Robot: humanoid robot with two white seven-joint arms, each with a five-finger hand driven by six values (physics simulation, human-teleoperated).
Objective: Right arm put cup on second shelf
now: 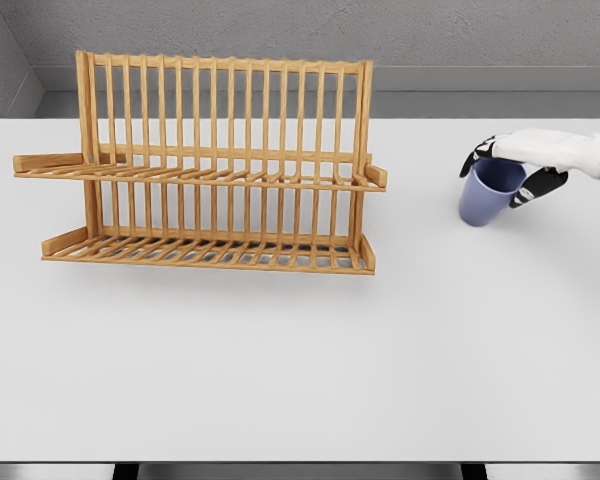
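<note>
We are looking down on a white bench [280,350] with a wooden dish rack [215,165] standing on its left half. The rack is showing two slatted shelves: the upper shelf [200,175] is jutting forward at mid-height, and the lower shelf [205,250] is sitting just above the bench surface. Both are lying bare, with upright bars rising behind them.

Our right hand [520,165] is reaching in from the right edge, well apart from the rack. Its white back is lying across the top of a blue cup [488,195], and the dark fingers [536,186] are curling down around the rim on both sides, so they are closing on the cup and gripping it near the top. The cup is tilting slightly, its open mouth facing up and slightly to the right, its base pointing down at the bench. We cannot tell whether the base is touching the bench or hanging just above it. The cup is sitting to the right of the rack, at about the height of the upper shelf in the picture
</note>
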